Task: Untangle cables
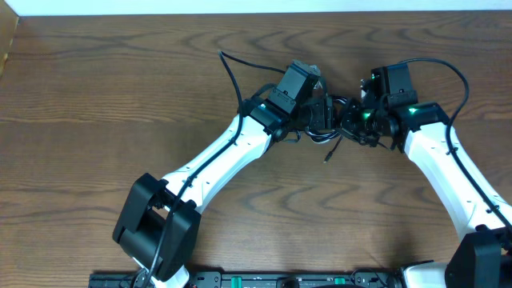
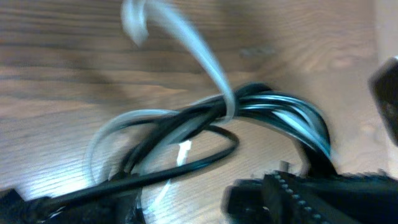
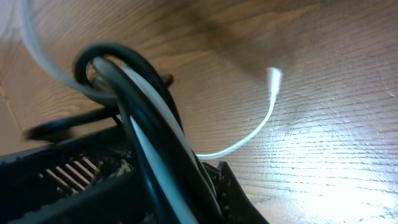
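Cables (image 1: 328, 141), white and black, sit knotted mid-table toward the far edge, likely light, limp and slick; the right gripper (image 1: 353, 125) is clamped on the bundle, whether the left gripper (image 1: 320, 112) grips I cannot tell, and the loose white end (image 3: 273, 78) looks the best hold.

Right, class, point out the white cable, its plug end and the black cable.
White cable (image 2: 208, 59): left wrist view, on its arching strand.
Plug end (image 3: 274, 76): right wrist view, on the tip.
Black cable (image 2: 214, 158): left wrist view, on its thin loop.
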